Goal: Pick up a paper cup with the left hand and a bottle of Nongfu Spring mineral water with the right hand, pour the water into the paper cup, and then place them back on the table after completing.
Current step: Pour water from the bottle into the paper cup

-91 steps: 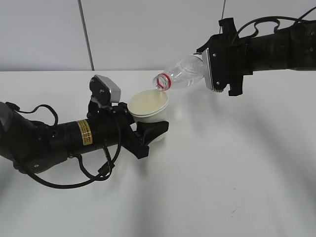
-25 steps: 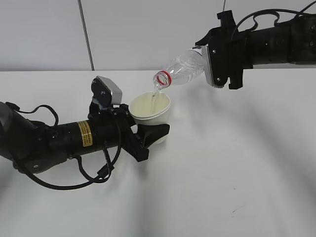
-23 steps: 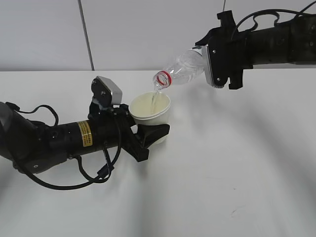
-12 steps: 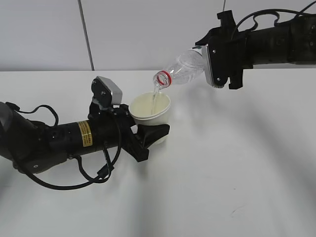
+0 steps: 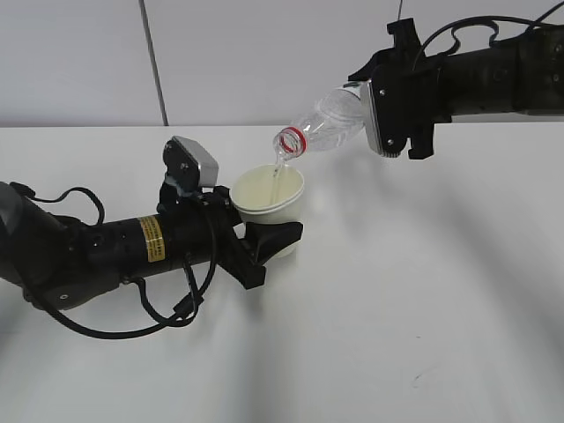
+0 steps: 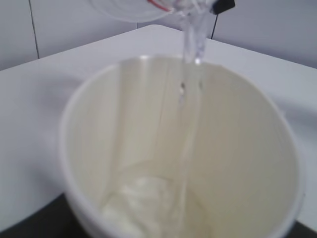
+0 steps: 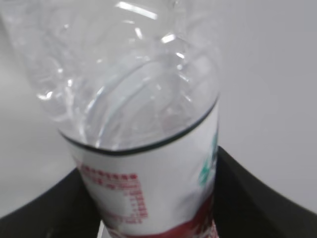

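Nothing has shifted: left hand (image 5: 264,242) stays clamped on paper cup (image 5: 269,196), right hand (image 5: 374,110) on tilted bottle (image 5: 324,129), water (image 6: 190,42) streaming

Bottle (image 5: 326,126) mouth above cup (image 5: 269,198)

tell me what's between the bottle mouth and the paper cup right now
A thin stream of water falls from the tilted bottle into the paper cup; nothing else is there. The exterior and left wrist views show it.
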